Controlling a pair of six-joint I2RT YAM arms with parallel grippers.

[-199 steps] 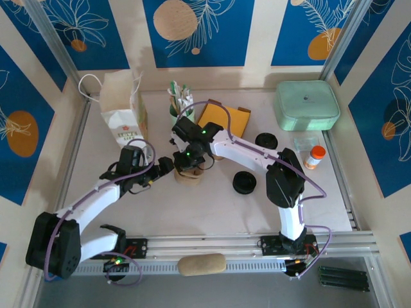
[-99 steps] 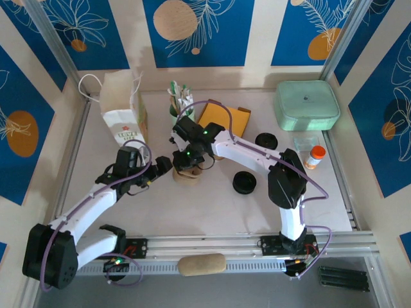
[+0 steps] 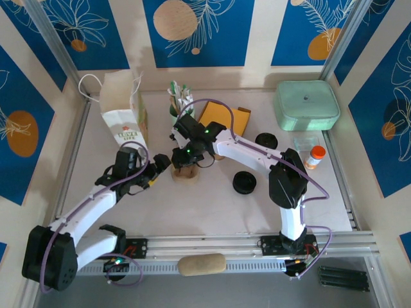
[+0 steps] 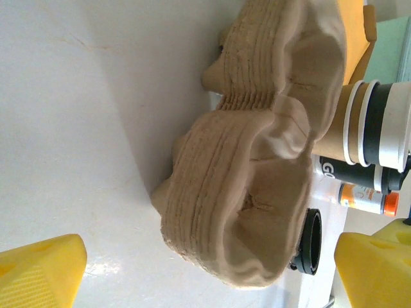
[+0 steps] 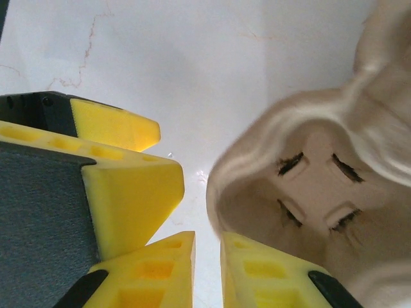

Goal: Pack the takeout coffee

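— Pale desk (image 3: 212,205), blue leaf-print panels (image 3: 192,32) on three sides. What's nearest us?

— Both arms, bolted at the near edge. The left arm (image 3: 90,205) reaches in from the left, and the left end effector (image 3: 159,168) sits low, just beside the pulp cup carrier (image 3: 186,174).

— Open or closed?

— Wide open. From its wrist camera the yellow fingers (image 4: 42,273) stand at either side, with the carrier ahead between them and nothing gripped.

— And the other one?

— The right arm (image 3: 282,186) stretches across from the right. The right end effector (image 5: 207,250) hangs right at the rim of one carrier pocket. Its jaws are parted by only a slit, bare desk shows through, and there is nothing in them.

— Where's the takeout coffee?

— The takeout coffee (image 4: 376,122) stands upright just behind the carrier, on the side away from the left end effector, rim up. Whether it touches the carrier, I can't tell.

— Further back?

— One black lid (image 3: 244,183) right of the carrier, a second black lid (image 3: 266,140) beyond it, and an orange-capped bottle (image 3: 314,156) near the right rail. Along the far edge: a paper bag (image 3: 122,112) at left, a flat orange-brown packet (image 3: 225,119) in the middle, a mint-green box (image 3: 307,106) at right.
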